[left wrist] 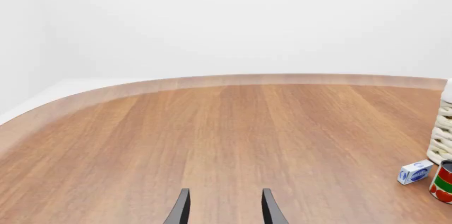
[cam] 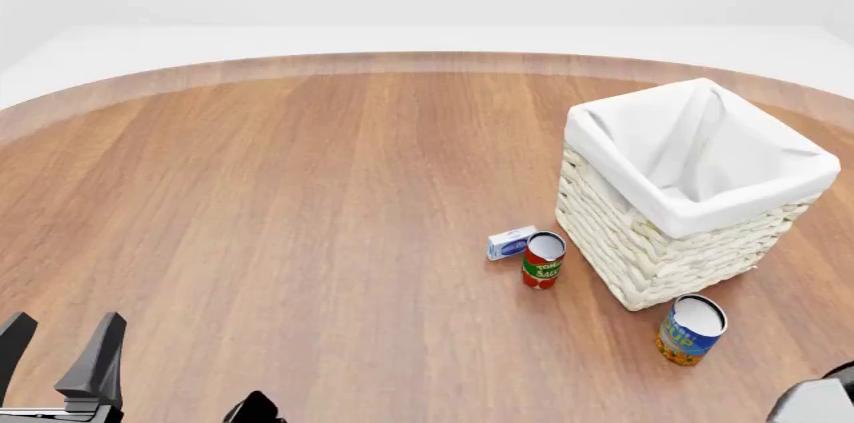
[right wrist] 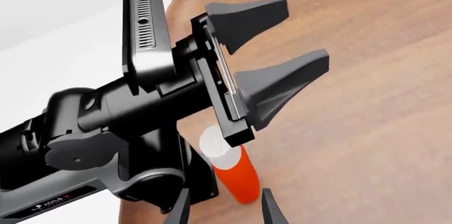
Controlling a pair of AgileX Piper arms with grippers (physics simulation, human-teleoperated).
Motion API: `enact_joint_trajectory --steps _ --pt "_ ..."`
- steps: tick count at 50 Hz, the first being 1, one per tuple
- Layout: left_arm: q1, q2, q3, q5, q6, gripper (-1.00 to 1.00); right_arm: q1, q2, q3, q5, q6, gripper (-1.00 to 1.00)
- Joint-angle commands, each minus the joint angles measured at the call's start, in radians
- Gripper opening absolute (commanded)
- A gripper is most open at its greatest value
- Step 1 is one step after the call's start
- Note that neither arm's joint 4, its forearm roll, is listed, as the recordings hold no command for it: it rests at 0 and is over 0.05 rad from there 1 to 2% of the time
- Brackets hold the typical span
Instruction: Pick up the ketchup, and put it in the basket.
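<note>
The ketchup [right wrist: 235, 173], a red-orange bottle with a white cap, shows only in the right wrist view, on the table close under the left arm's base. It is out of the front view. My right gripper [right wrist: 226, 209] is open and empty, its fingertips framing the bottle from a distance. My left gripper [cam: 60, 335] is open and empty at the near left of the table; it also shows in its own wrist view [left wrist: 226, 207] and in the right wrist view [right wrist: 305, 30]. The basket [cam: 667, 243], cream wicker with a white lining, stands at the right, far from both grippers.
A red-and-green can [cam: 542, 259] and a small white-and-blue box [cam: 510, 242] stand just left of the basket; both show in the left wrist view, the can [left wrist: 443, 181] and the box [left wrist: 415, 172]. A blue-and-yellow can [cam: 690, 329] stands in front of the basket. Part of the right arm [cam: 811, 403] shows at bottom right.
</note>
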Motion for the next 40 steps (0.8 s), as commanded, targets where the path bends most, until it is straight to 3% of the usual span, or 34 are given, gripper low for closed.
enact_joint_trajectory --steps 1,40 --pt "0.000 0.000 0.000 0.000 0.000 1.00 -0.001 0.032 -0.061 0.042 -0.013 1.00" --pt "0.000 0.000 0.000 0.000 0.000 1.00 -0.016 0.153 -0.228 0.139 -0.023 1.00"
